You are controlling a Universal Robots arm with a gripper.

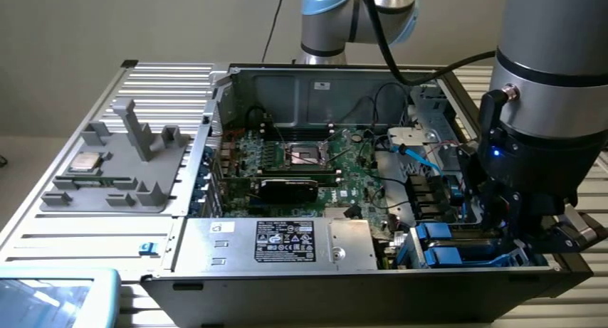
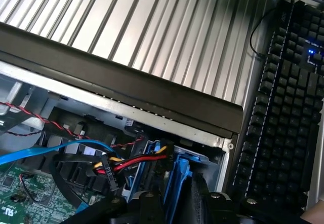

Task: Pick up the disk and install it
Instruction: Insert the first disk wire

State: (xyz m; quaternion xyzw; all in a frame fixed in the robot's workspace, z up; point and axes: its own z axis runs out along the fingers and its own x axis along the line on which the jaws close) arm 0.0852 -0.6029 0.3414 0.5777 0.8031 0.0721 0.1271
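Observation:
The disk stands on edge in the drive bay at the corner of the open computer case; its bright blue rail shows between my dark fingers. My gripper is shut on it from above. In the exterior view the gripper is low inside the case at that view's right, mostly hidden by the arm's wrist. Blue drive carriers sit in the bay just beside it. The disk's metal body and label are hidden.
Red, yellow and blue cables run close beside the bay. The black case wall borders it, with a keyboard beyond. A grey power supply box, the motherboard and a grey fixture holding a chip lie toward the exterior view's left.

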